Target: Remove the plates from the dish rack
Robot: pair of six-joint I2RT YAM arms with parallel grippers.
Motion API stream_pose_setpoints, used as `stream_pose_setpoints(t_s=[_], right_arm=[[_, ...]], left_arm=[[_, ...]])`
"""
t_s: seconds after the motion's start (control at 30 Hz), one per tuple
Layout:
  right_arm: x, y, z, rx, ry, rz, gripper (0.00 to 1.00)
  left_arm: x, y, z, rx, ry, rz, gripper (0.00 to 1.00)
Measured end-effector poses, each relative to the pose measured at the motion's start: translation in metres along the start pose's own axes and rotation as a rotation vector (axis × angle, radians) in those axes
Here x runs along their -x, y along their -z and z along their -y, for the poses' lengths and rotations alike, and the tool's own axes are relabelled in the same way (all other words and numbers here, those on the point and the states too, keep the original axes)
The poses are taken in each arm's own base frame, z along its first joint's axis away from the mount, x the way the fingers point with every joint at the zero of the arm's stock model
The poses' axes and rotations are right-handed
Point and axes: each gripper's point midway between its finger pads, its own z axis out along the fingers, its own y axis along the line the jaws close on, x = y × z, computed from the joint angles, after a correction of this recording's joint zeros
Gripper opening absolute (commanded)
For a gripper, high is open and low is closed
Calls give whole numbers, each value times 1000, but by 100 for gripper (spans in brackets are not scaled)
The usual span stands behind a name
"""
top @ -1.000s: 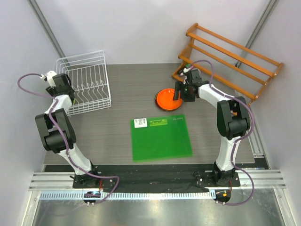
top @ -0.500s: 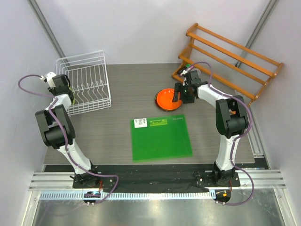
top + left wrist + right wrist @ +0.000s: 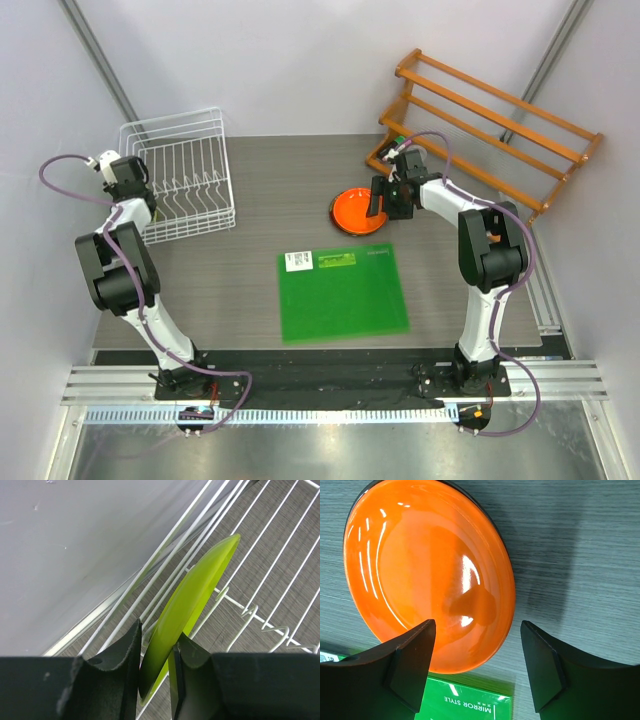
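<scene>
Left gripper (image 3: 157,632) is clamped on the lime plate (image 3: 200,585), one dark finger pressed on each face of its lower edge. That plate stands on edge and leans, running from bottom centre of the wrist view up toward the upper right, with the white wires of the rack (image 3: 178,190) all around it and the grey wall filling the upper left. From above, this gripper sits at the rack's left side, in the upper left of the frame, hard by the wall.

Over on the right, the right gripper (image 3: 477,625) hangs with its jaws spread wide and nothing between them. Under it the orange plate (image 3: 420,565) lies flat on the table (image 3: 270,190), glossy, out of the rack. In the top view that plate sits right of centre, just beside the upper edge of the green mat (image 3: 342,295), with the wooden shelf (image 3: 490,130) at upper right.
</scene>
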Motion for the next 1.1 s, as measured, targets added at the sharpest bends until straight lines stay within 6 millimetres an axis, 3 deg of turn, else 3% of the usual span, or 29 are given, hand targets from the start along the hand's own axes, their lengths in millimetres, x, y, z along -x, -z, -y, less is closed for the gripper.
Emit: stream_pose_setpoints(t_s=[0.37,0.5,0.7,0.93,1.1], right_arm=[[0,0,0,-2,0,1,75],[0,0,1,-4,0,2,75],[4,4,1,-12,1,15,75],[18,24,-3,-17,9,72,77],[36,53,-12,-6,18,148,77]], left_arm=[[6,15,2,-14,-82,-12,0],[20,29,-1,-12,-100,9,0],[56,60,-7,-20,-71,82,0],[90,99,1,-108,17,161,0],[91,128,7,-200,79,161,0]])
